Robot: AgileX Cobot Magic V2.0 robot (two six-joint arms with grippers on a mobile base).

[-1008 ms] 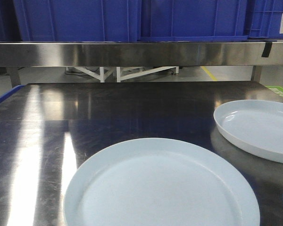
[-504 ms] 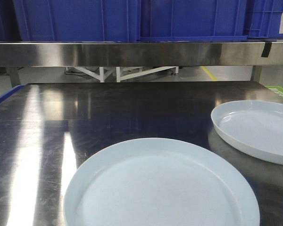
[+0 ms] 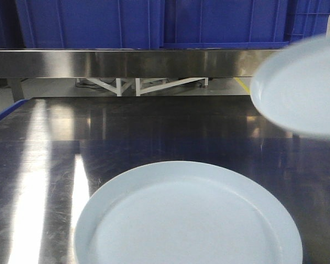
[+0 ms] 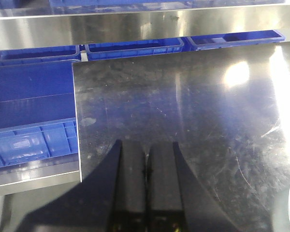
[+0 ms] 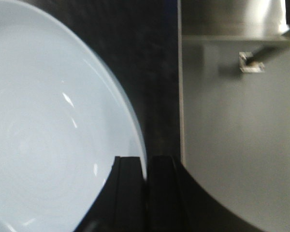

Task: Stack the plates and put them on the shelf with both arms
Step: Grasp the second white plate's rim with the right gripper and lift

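One pale bluish-white plate (image 3: 187, 217) lies flat on the dark tabletop at the front centre. The other plate (image 3: 300, 82) hangs blurred in the air at the right, tilted, in front of the steel shelf (image 3: 126, 63). In the right wrist view that plate (image 5: 48, 121) fills the left side, and my right gripper (image 5: 146, 159) is shut on its rim, one finger over the inside, one outside. My left gripper (image 4: 145, 147) is shut with nothing in it, high over bare tabletop near the table's left edge. Neither gripper shows in the front view.
Big blue crates (image 3: 154, 22) stand on the shelf along its whole length. More blue crates (image 4: 34, 111) sit below, off the table's left edge (image 4: 76, 121). The right table edge (image 5: 180, 96) drops to grey floor.
The right-hand plate was lying on the table and slid slightly left; now it is lifted off the table and tilted, high at the right. The front plate has not moved.
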